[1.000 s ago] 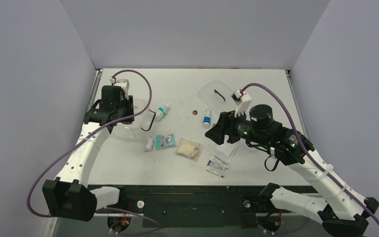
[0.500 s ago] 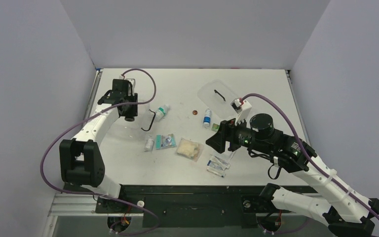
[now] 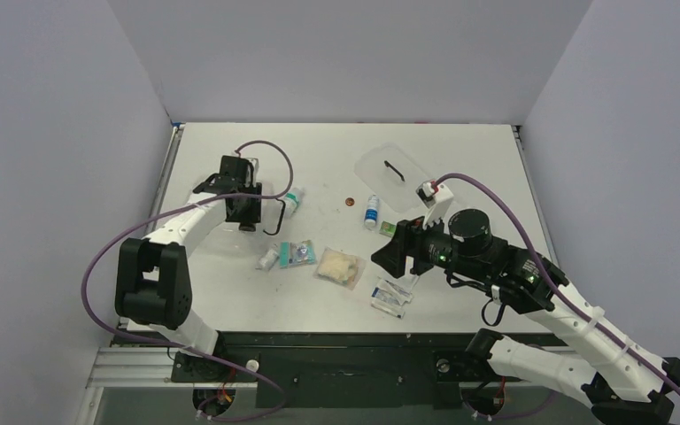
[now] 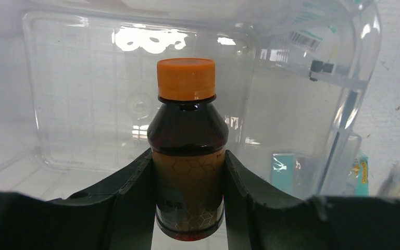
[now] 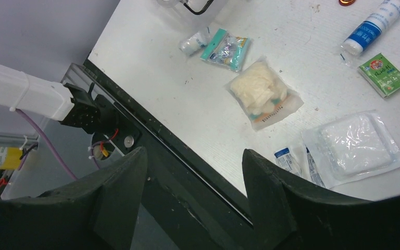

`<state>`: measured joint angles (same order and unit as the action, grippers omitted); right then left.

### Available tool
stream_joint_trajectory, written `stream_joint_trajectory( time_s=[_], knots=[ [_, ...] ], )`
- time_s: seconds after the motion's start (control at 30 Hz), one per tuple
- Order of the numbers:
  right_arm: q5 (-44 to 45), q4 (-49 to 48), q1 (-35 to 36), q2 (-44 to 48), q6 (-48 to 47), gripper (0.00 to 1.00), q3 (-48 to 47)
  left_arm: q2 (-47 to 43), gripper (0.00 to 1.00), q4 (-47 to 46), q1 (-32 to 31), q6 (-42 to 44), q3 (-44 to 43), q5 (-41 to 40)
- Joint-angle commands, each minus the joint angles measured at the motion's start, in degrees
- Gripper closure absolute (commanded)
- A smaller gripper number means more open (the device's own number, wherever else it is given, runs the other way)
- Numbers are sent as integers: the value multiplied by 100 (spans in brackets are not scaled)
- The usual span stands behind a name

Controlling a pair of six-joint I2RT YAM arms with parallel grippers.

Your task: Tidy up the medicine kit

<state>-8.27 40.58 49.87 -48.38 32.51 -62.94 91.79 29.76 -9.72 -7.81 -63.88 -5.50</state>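
My left gripper (image 4: 187,159) is shut on a brown bottle (image 4: 186,130) with an orange cap and a honeycomb label. It holds the bottle just over the clear medicine kit (image 4: 83,99), whose floor and walls fill the left wrist view. From above, the left gripper (image 3: 246,209) hangs over the kit (image 3: 221,232) at the table's left, and the bottle is hidden under it. My right gripper (image 3: 390,254) hovers open over the table's front, with nothing between its fingers (image 5: 120,182).
Loose on the table lie a cotton bag (image 3: 340,266), a teal packet (image 3: 298,254), a small white roll (image 3: 268,258), a white-and-blue tube (image 3: 371,212), a green sachet (image 3: 388,227) and gauze packs (image 3: 396,289). A green-capped bottle (image 3: 292,201) lies by the kit; the clear lid (image 3: 390,166) lies behind.
The left arm has swung its gripper right and toward the front, over the kit, the bottle still in it. The right gripper has dropped a little toward the front edge.
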Motion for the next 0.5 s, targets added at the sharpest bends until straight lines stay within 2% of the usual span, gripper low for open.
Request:
stream_joint_trajectory(
  time_s=[0.0,0.27,0.47],
  knots=[
    [121,-278,94,20,91,37,63,-349,100,-473,-242,-289,155,149],
    [238,-323,210,38,212,37,159,-334,100,-770,-338,-681,201,533],
    [323,-314,237,80,280,37,246,119,100,-638,-339,-691,-86,549]
  ],
)
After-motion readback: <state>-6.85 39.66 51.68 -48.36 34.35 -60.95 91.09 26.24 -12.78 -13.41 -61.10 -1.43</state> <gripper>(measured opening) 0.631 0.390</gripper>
